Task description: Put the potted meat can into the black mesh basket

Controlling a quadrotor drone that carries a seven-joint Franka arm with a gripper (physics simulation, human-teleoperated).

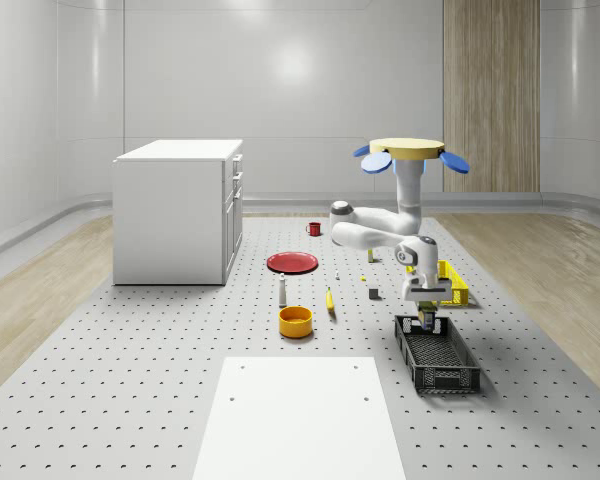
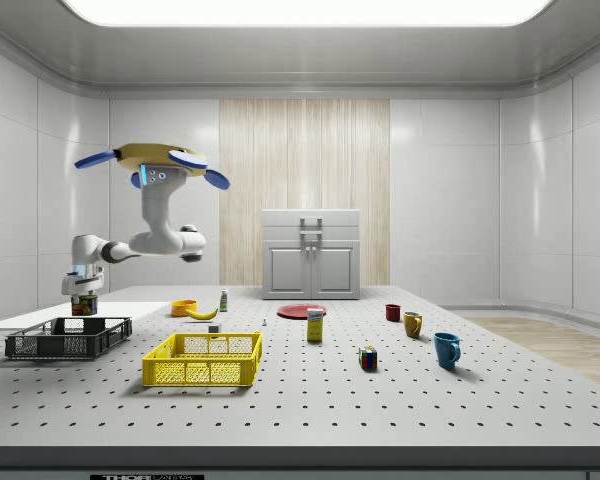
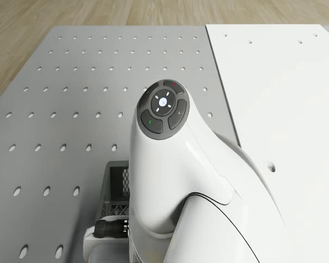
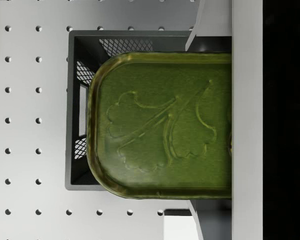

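Item one, nearest my wrist camera: the potted meat can (image 4: 160, 125), green embossed face toward the lens, gripped in my claw (image 1: 426, 318), which is clenched on it. Directly beyond the can in that view I log the black mesh basket (image 4: 75, 125), its mesh walls and one end showing past the can's edge, so the can sits over one end of the basket and not its middle. In the whole-scene view the claw hangs just above the far end of the basket (image 1: 438, 357), whose long axis runs from there toward that camera; the side view puts the can (image 2: 81, 306) just above the rim, not yet inside. My judgement: the coming move is a straight drop, possibly with a small shift along the basket's length first, since the can lies close to the end wall. Item next: the drone (image 1: 410, 155) hovers over the tabletop (image 1: 130, 400), behind the basket and near the yellow crate (image 1: 458, 285), arm folded down and forward. Farther items on the tabletop: orange bowl (image 1: 295, 320), banana (image 1: 330, 300), red plate (image 1: 293, 262), red mug (image 1: 314, 229). Farthest: white cabinet (image 1: 175, 210).
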